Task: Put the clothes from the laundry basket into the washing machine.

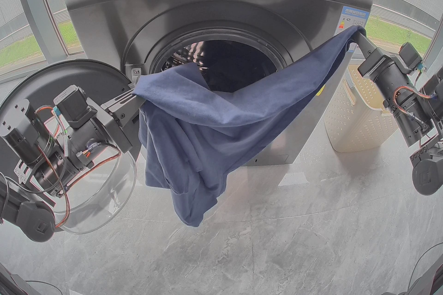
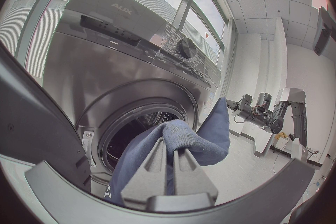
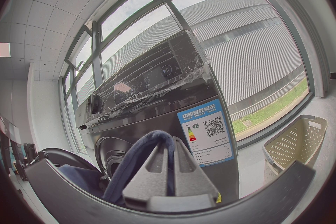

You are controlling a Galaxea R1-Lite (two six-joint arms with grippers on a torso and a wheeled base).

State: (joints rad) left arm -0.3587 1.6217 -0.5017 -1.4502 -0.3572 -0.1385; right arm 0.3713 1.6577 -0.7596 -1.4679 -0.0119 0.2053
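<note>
Two tools share one dark blue cloth garment (image 1: 207,125), which is stretched across the front of the dark grey front-loading washing machine (image 1: 221,10). My left tool (image 1: 137,100) is clenched on a bunched edge of the garment at about 9 o'clock from the round drum opening (image 1: 230,65), just beside its rim. In the left wrist view both fingers press together on a fold of blue cloth that humps over their tips.

My right tool (image 1: 357,37) is clamped on the opposite end. It sits higher, at about 2 o'clock from the opening, in front of the machine's upper right corner and near the blue-and-white energy label (image 1: 353,19). The right wrist view shows cloth pinched between its fingers in the same way.

Between the two grips the garment's upper edge sags in a shallow curve across the lower part of the opening. I cannot tell whether it touches the rim. Most of the cloth hangs toward 6 o'clock below the left tool, loose in front of the machine's lower panel, above the pale grey marbled floor (image 1: 277,240).

At 9 o'clock the round glass-bowled door (image 1: 69,79) stands swung wide open behind my left arm. At 3 o'clock from the machine, just beside its side wall, the cream perforated plastic laundry basket (image 1: 357,111) stands on the floor below my right arm.
</note>
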